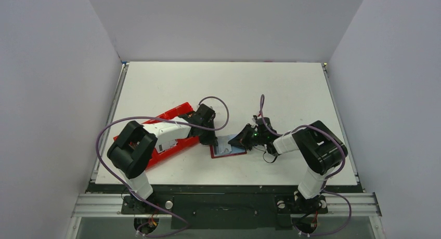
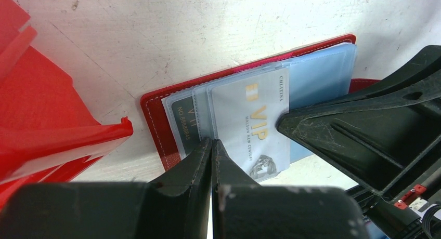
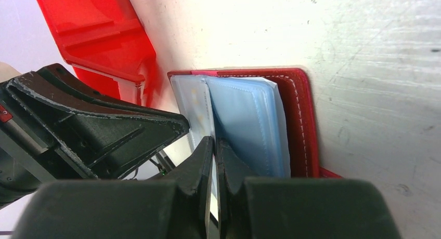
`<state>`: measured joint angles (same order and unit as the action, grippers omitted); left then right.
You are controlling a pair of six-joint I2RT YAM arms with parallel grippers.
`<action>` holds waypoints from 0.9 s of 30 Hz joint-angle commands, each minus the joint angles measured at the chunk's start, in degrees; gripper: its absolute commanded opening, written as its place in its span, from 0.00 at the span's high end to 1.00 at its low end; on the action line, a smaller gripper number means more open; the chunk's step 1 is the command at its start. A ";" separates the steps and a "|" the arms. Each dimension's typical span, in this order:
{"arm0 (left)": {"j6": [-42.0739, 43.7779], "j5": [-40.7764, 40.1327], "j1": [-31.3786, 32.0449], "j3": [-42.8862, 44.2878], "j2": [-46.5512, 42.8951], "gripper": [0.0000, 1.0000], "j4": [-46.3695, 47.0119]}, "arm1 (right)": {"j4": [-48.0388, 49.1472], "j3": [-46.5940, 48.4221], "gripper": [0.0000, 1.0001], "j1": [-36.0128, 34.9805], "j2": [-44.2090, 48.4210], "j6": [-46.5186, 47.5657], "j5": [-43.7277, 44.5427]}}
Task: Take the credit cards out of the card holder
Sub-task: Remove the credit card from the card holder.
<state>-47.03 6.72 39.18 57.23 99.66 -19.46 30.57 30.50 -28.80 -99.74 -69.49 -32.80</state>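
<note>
Card holder [image 1: 227, 148]: laid open and flat on the white table [image 1: 223, 88], between the two grippers; its dark red cover [image 2: 156, 108] is seen around pale blue sleeves [image 3: 244, 119].
Silver-grey card [image 2: 249, 125]: held in a clear sleeve of the card holder, printed "VIP" in gold, its long side running across the holder's open page.
Dark card [image 2: 182, 114]: tucked in the sleeve next to the silver-grey card, closer to the card holder's outer edge, mostly overlapped.
Left gripper [image 2: 212, 144]: closed, fingers pressed together with nothing seen between them. The tips are set over the cards, where the dark card and the silver-grey card overlap. In the top view it [image 1: 212, 141] is placed at the card holder's left side.
Right gripper [image 3: 214, 144]: closed, with a thin pale sheet [image 3: 213, 176] caught in the slit between the fingers. Whether that sheet is the silver-grey card or its sleeve cannot be told. In the top view it [image 1: 240, 141] is placed at the card holder's right side.
Red tray [image 1: 174, 113]: placed just left of the card holder, under the left arm. A narrow strip of table is seen between its corner [image 2: 122, 125] and the holder's cover.
</note>
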 commanded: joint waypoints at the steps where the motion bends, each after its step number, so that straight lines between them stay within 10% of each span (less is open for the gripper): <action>1: 1.26 -3.50 -0.59 -1.80 2.34 1.00 -4.88 | -0.81 -0.43 1.00 1.22 1.97 1.90 3.08; 11: 1.38 -3.38 -0.46 -1.73 2.92 1.00 -4.31 | 3.16 -0.62 0.85 1.13 0.97 -0.04 0.73; 27: 1.27 -3.19 -0.23 -1.40 3.52 1.00 -4.38 | 8.11 -1.47 0.89 0.64 -1.79 -2.79 -0.64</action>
<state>-47.33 6.92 39.16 57.25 99.94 -19.38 34.81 29.36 -28.12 -101.14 -72.10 -33.50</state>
